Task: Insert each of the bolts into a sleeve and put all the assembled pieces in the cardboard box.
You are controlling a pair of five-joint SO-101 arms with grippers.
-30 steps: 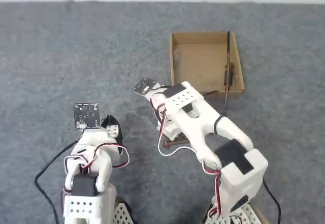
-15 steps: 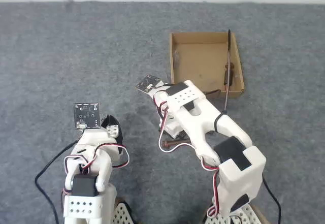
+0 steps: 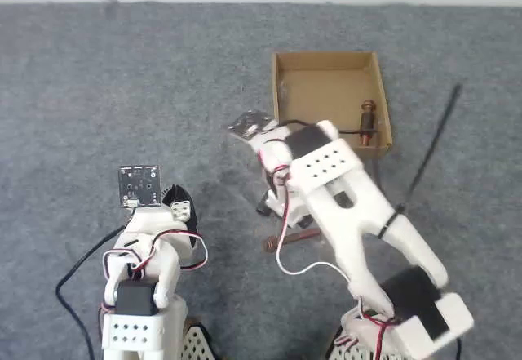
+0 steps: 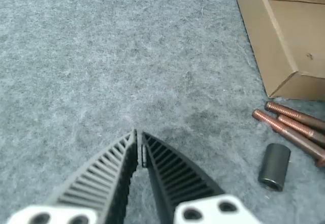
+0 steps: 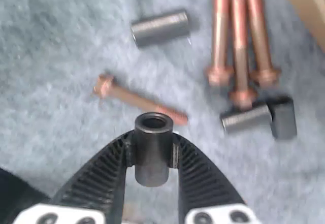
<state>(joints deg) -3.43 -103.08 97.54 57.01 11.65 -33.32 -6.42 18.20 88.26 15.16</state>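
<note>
Right wrist view has the right tool [image 5: 152,144] clamped on a dark sleeve [image 5: 152,158], whose open end faces the wrist camera, above the grey surface [image 5: 56,56]. Just past it lies a loose bolt [image 5: 137,100]. Farther off, three bolts [image 5: 238,41] lie side by side, with a second sleeve [image 5: 160,27] near them and a pair of sleeves [image 5: 246,118] just beside their heads. None of these bolts sits in a sleeve. In the high view the cardboard box [image 3: 279,91] holds what looks like one assembled piece [image 3: 367,121], resting against a side wall. The left tool [image 4: 138,142] is pressed closed on nothing, over bare surface apart from the parts. By this count the task is early: one piece appears boxed, while four bolts and four sleeves are left to pair and carry over. The held sleeve looks like the start of the next pairing, most likely with the loose bolt nearest it.
</note>
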